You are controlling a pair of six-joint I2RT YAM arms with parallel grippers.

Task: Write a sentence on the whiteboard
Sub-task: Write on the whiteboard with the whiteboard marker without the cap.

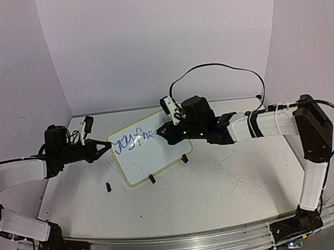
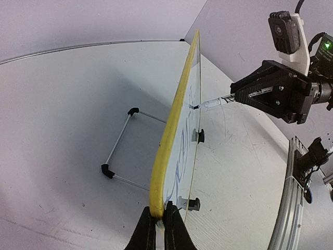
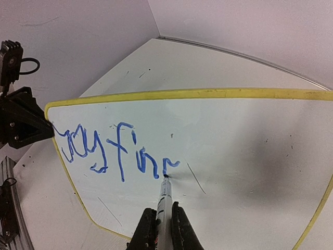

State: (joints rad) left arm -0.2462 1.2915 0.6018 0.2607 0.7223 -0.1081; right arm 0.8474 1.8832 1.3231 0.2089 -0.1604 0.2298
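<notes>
The whiteboard [image 1: 149,154], white with a yellow-green frame, stands tilted on two black clip feet mid-table. Blue handwriting [image 3: 114,151] runs across its upper left. My left gripper [image 2: 160,219] is shut on the board's left frame edge [image 2: 165,151], pinching it between both fingers. In my right gripper [image 3: 162,224], shut, is a white marker [image 3: 163,205] whose tip touches the board just below the last blue stroke. From above, the right gripper [image 1: 166,131] sits at the board's upper right and the left gripper [image 1: 105,146] at its left edge.
A small black cap-like piece [image 1: 108,186] lies on the table left of the board's front. A wire stand [image 2: 122,151] props the board from behind. A metal rail [image 1: 182,245] runs along the near table edge, and walls close the back and sides.
</notes>
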